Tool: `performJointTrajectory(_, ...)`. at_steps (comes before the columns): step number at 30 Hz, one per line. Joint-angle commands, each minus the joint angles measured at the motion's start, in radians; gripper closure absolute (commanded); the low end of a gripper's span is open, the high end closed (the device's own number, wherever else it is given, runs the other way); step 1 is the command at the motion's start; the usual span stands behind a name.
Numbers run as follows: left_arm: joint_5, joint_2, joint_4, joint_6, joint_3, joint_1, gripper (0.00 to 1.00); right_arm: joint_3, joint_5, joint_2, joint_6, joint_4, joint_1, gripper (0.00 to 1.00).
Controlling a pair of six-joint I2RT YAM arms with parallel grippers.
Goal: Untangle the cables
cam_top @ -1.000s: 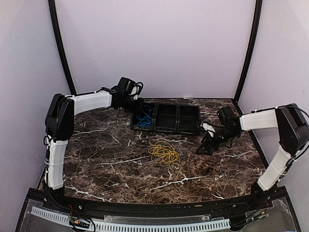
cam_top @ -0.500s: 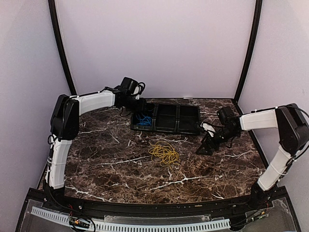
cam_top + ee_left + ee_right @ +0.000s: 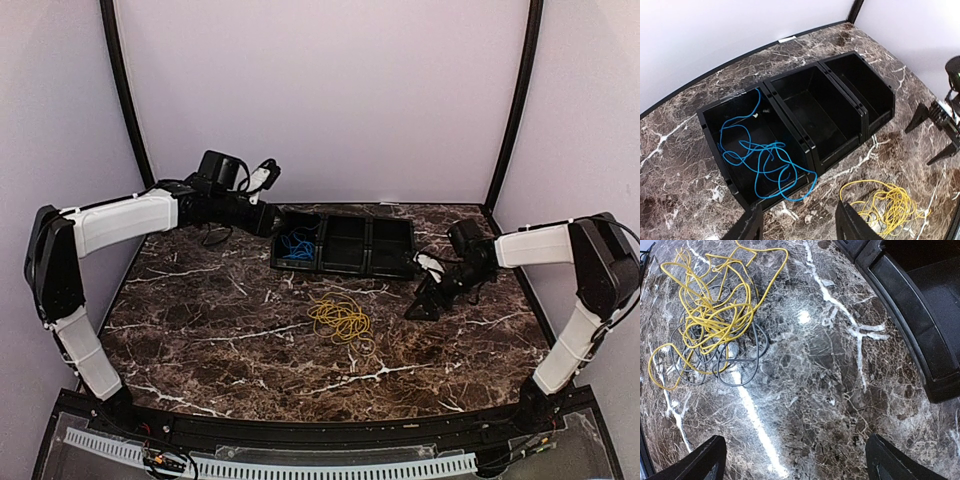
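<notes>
A blue cable [image 3: 762,160] lies coiled in the left compartment of the black tray [image 3: 707,127], with one loop hanging over the front wall onto the table. My left gripper [image 3: 800,220] hangs open above and in front of that compartment, with nothing between its fingers. In the top view it [image 3: 270,221] sits just left of the tray [image 3: 390,272]. A yellow cable [image 3: 710,305] and a dark grey cable [image 3: 740,372] lie tangled together mid-table [image 3: 340,321]. My right gripper [image 3: 795,460] is wide open and empty, low over the marble right of the tangle [image 3: 425,300].
The tray's middle and right compartments hold nothing. Its right corner [image 3: 920,335] sits close beside my right gripper. Walls and black posts enclose the table at the back and sides.
My left gripper has opened and drawn back to the left and up from the tray's left compartment; the blue cable stays there. The right arm has not moved.
</notes>
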Motion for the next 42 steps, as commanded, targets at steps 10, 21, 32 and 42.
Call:
performJointTrajectory(10, -0.199, 0.145, -0.006, 0.399, -0.030, -0.069, 0.53, 0.020, 0.018, 0.008, -0.026, -0.010, 0.033, 0.01)
performJointTrajectory(21, -0.165, 0.271, 0.041, 0.395, 0.076, -0.075, 0.74, 0.022, 0.020, 0.021, -0.030, -0.016, 0.033, 0.01)
performJointTrajectory(32, -0.244, 0.403, 0.022, 0.307, 0.267, -0.065, 1.00, 0.022, 0.031, 0.025, -0.033, -0.016, 0.034, 0.01)
performJointTrajectory(42, -0.319, 0.524, -0.057, 0.125, 0.411, -0.064, 1.00, 0.026, 0.031, 0.017, -0.028, -0.023, 0.037, 0.01)
